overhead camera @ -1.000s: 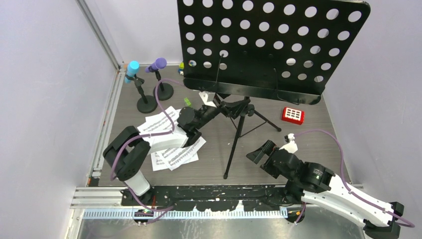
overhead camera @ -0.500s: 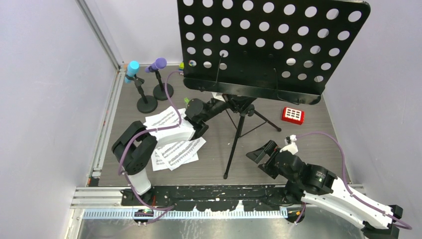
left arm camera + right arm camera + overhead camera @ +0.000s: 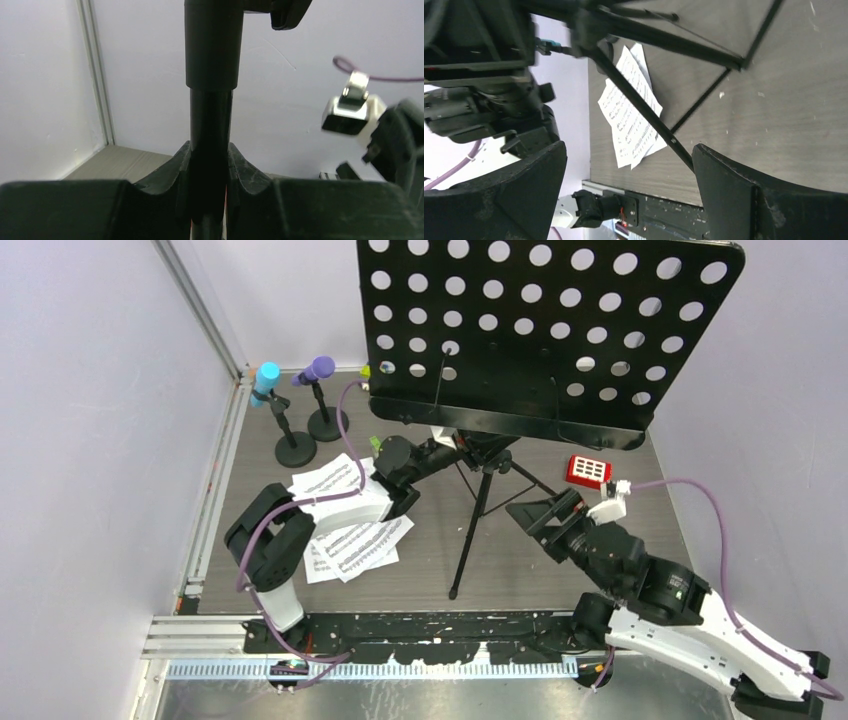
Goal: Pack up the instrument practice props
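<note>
- While the music rack (image 3: 545, 330) stands upright on its tripod legs at mid-desk in the top view, the left tool (image 3: 447, 452) is at its post just under the perforated panel.
- Same view: the right tool (image 3: 535, 517) has its jaws spread wide. It is raised, near one tripod leg on the right side, holding nothing.
- Same view: the sheet-music pages (image 3: 355, 545) lie fanned flat on the desk (image 3: 430, 565), partly under the left arm.
- Same view: the cyan microphone (image 3: 266, 377) and the purple microphone (image 3: 318, 369) each sit in a mic holder (image 3: 296, 448) at the far left corner, side by side.
- Same view: a red block (image 3: 588, 471) lies on the desk right of the tripod, beside the right arm's wrist.
- Left wrist view: the left tool (image 3: 209, 170) is closed on the rack's black post (image 3: 210, 110). Both fingers (image 3: 247, 175) press the post at their notches. The post runs vertically through the frame.
- Right wrist view: the right tool (image 3: 624, 150) is open and empty. Beyond the gap between its fingers, thin tripod legs (image 3: 674, 142) cross above the sheet-music pages (image 3: 621, 120) on the desk (image 3: 784, 100).
</note>
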Tool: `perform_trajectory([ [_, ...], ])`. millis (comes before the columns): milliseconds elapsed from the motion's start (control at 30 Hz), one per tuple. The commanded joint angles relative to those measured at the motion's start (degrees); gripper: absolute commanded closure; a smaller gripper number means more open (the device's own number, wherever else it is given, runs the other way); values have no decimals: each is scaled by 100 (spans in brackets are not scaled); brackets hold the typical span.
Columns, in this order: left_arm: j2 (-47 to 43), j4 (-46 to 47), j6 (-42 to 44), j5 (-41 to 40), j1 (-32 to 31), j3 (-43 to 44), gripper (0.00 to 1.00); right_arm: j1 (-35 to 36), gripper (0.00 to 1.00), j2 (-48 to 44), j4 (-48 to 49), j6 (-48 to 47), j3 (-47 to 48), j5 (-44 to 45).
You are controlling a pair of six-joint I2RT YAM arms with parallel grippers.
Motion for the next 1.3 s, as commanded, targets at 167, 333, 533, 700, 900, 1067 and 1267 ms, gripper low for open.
perform_trajectory([
  [167, -325, -1269, 44, 268, 13, 276, 100, -15, 7, 1484, 562, -1774, 1429, 572],
  [333, -414, -1302, 71, 139, 12, 229, 100, -575, 16, 1690, 1134, -1604, 1125, -350],
  [533, -417, -1268, 42, 141, 14, 141, 100, -2565, 19, 1305, 2399, -1020, 66, -2659],
  [700, -452, -1139, 16, 203, 13, -70, 100, -3402, 19, 992, 3136, -681, -335, -3870],
  [900, -534, -1168, 72, 199, 13, -183, 100, -3482, 24, 834, 3895, -191, -541, -3755],
  [1067, -545, -1197, 104, 209, 13, -188, 100, -3482, 31, 997, 4411, 391, -695, -3713],
  [1267, -484, -1152, 75, 244, 13, -163, 100, -3487, 32, 1159, 4290, 503, -697, -3805],
])
